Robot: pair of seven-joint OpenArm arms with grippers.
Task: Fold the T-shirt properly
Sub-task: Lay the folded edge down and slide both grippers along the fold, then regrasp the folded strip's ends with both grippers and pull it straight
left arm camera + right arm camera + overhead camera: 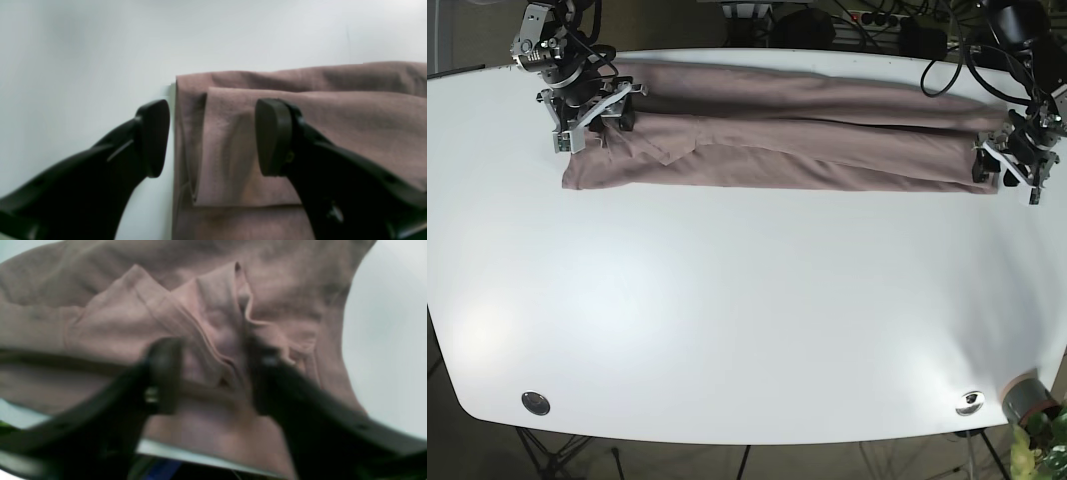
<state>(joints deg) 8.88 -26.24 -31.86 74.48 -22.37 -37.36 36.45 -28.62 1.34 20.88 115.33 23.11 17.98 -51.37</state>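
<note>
The mauve T-shirt (807, 140) lies along the far side of the white table (747, 300), folded lengthwise into a long strip. My left gripper (1010, 160) is at its right end. In the left wrist view it is open (213, 133), with one finger over bare table, the other over the cloth, and the folded edge of the T-shirt (333, 110) between them. My right gripper (592, 115) is at the left end. It hangs open (213, 373) just above bunched, creased folds of the T-shirt (133, 316); this view is blurred.
The table's far edge (183, 453) runs just behind the right gripper. Cables (947, 60) lie beyond the back edge. Two metal discs (535, 403) (968, 402) sit in the near corners, beside a grey roll (1025, 397) and plant leaves.
</note>
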